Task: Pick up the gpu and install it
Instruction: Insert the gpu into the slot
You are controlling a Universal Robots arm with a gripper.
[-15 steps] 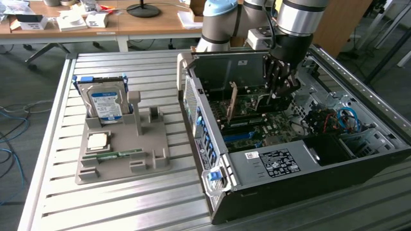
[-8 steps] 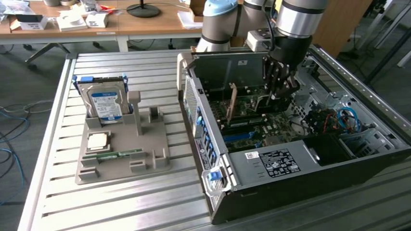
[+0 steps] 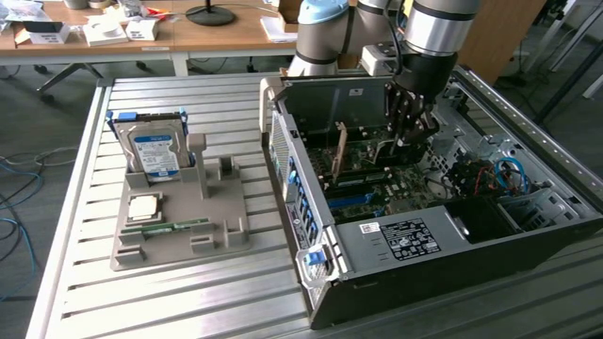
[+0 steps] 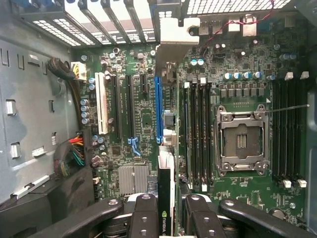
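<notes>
Tightly clamped on edge, the gpu (image 4: 166,198) sits in the closed hand (image 4: 168,220), lined up along the blue slot (image 4: 158,106), its silver bracket (image 4: 178,34) by the slotted rear wall (image 4: 99,15). Memory slots (image 4: 195,134) crowd one side; black slots (image 4: 121,106) leave freer room on the other. The arm (image 3: 438,28) reaches steeply down into the open computer case (image 3: 443,275), lying on the slatted metal tabletop (image 3: 188,296); desks (image 3: 226,35) stand behind.
</notes>
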